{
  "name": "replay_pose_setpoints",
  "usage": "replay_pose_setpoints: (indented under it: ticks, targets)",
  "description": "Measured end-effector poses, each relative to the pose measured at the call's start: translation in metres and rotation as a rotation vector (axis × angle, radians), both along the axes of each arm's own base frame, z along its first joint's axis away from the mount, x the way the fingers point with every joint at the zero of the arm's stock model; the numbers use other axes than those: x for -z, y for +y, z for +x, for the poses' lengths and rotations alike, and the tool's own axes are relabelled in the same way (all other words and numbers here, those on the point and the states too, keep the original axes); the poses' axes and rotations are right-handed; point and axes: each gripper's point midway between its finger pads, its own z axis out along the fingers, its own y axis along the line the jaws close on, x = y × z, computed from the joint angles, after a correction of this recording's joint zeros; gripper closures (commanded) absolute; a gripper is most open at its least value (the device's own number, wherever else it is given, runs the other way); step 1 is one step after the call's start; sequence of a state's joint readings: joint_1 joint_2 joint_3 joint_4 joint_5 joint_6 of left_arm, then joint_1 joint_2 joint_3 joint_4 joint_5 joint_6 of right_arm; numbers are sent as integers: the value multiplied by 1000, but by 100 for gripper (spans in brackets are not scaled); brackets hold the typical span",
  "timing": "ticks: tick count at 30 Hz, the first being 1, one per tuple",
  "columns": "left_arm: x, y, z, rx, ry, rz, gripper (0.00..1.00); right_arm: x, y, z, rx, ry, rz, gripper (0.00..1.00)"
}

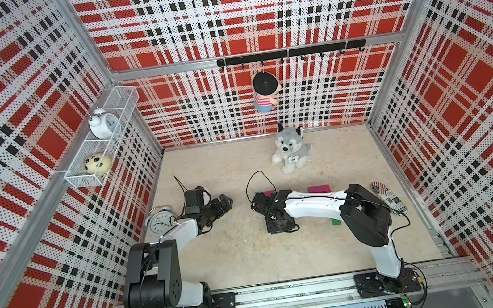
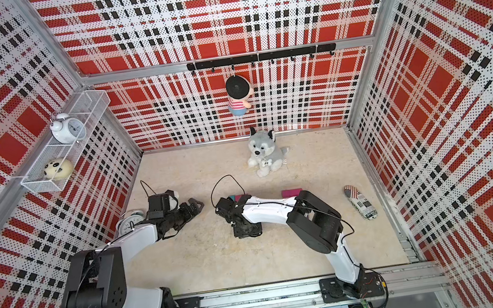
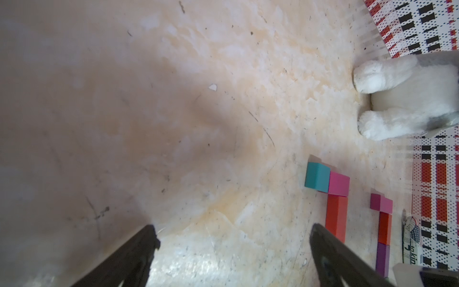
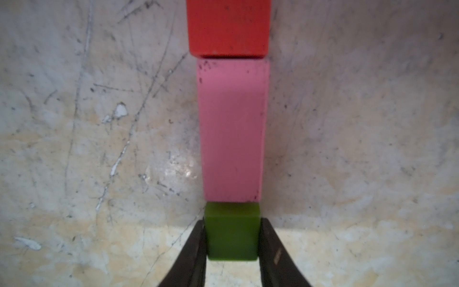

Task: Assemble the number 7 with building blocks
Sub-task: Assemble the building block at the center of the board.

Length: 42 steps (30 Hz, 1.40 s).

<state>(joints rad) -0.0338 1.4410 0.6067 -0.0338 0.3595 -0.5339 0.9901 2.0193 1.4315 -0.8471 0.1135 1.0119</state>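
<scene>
Left tool [image 1: 229, 205]: spread wide and holding nothing, above the left part of the table [image 1: 252, 257], just right of the alarm clock [image 1: 160, 222].
Right tool [image 4: 232, 221]: narrowed onto the green block [image 4: 232, 238], with one black finger [image 4: 196, 248] pressed to each side. In both top views the wrist hides it.
Green block: at the near end of a straight line of blocks in mid-table, its far edge touching the pink block [image 4: 233, 129]. I cannot tell whether it rests on the table.
Pink block: flat on the table, its far end against the red block [image 4: 228, 27].
Red block: runs on toward the far side, and its far end meets the magenta square [image 3: 339, 184].
Teal block [image 3: 316, 176]: touches the left side of the magenta square, so the two make a short bar across the far end of the line.
Second row: well to the right and apart from the first, with a magenta block [image 3: 381, 203], a second red block [image 3: 385, 228] and a purple block [image 3: 382, 258] end to end. The right arm [image 1: 310, 206] covers most of it in both top views.
Second green block [image 1: 335, 221]: peeks out at the near side of that arm.
Plush dog [image 1: 290, 149]: sits on the far side of the table, well apart from the blocks.
</scene>
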Motion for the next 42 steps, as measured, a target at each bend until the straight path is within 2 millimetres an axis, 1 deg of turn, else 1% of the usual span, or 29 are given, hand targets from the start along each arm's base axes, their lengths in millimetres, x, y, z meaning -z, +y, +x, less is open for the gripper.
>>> replay_pose_setpoints:
  ticks: [18,42]
  targets:
    - [0,0,0,0,0,0,2,1,-1,1,9,8,3,64]
    - [0,0,0,1,0,-1,2,0,0,9,26,9,16,64]
